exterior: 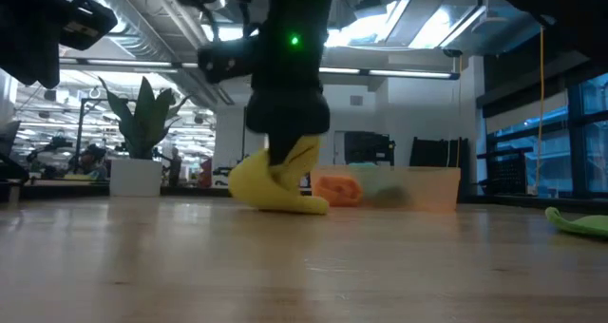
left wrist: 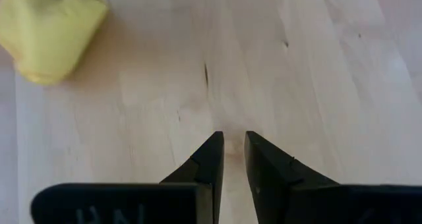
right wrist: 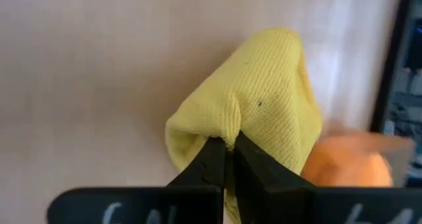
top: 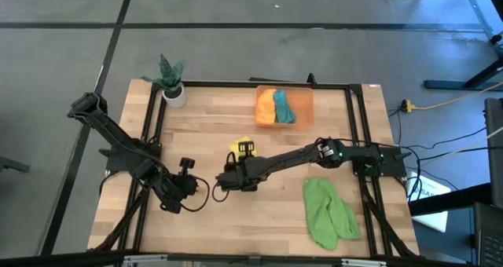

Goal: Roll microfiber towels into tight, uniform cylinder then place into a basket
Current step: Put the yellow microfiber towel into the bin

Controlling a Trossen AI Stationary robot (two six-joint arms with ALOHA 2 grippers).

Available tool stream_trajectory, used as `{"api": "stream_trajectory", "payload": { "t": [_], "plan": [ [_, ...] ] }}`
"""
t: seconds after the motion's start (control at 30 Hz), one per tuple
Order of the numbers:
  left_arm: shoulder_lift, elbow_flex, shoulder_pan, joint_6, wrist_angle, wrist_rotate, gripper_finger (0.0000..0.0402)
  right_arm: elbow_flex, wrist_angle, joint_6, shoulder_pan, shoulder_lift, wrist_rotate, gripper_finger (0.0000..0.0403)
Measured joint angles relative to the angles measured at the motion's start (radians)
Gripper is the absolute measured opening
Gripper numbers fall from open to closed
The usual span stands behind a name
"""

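The yellow towel is a bunched, loosely rolled lump near the table's middle, with my right gripper shut on it. In the low view it hangs as a yellow wad under the dark gripper. My left gripper hovers over bare wood to the towel's left and nearer the front edge, its fingers a narrow gap apart with nothing between them. The orange basket at the far edge holds an orange towel and a teal towel. A light green towel lies crumpled at the near right. My right gripper pinches a raised fold of the yellow towel between its two fingertips, on the wad's upper side. The fingers slant down at it from the table's right side. The towel hangs below them, and its lower end reaches the tabletop.
A white pot with a green plant stands at the far left corner. Black frame rails run along the table's sides and far edge. Bare wood lies between the yellow towel and the near edge.
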Motion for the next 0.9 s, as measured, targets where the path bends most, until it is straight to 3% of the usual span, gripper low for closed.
{"api": "stream_trajectory", "payload": {
  "t": [0.53,0.9],
  "plan": [
    [0.000,0.000,0.015,0.008,0.009,-0.081,0.0055,0.001,-0.290,0.140,-0.093,-0.182,0.103,0.0013],
    [0.000,0.000,0.084,0.035,0.015,-0.104,0.0055,-0.104,-0.289,0.128,-0.145,-0.424,0.178,0.0013]
  ]
}}
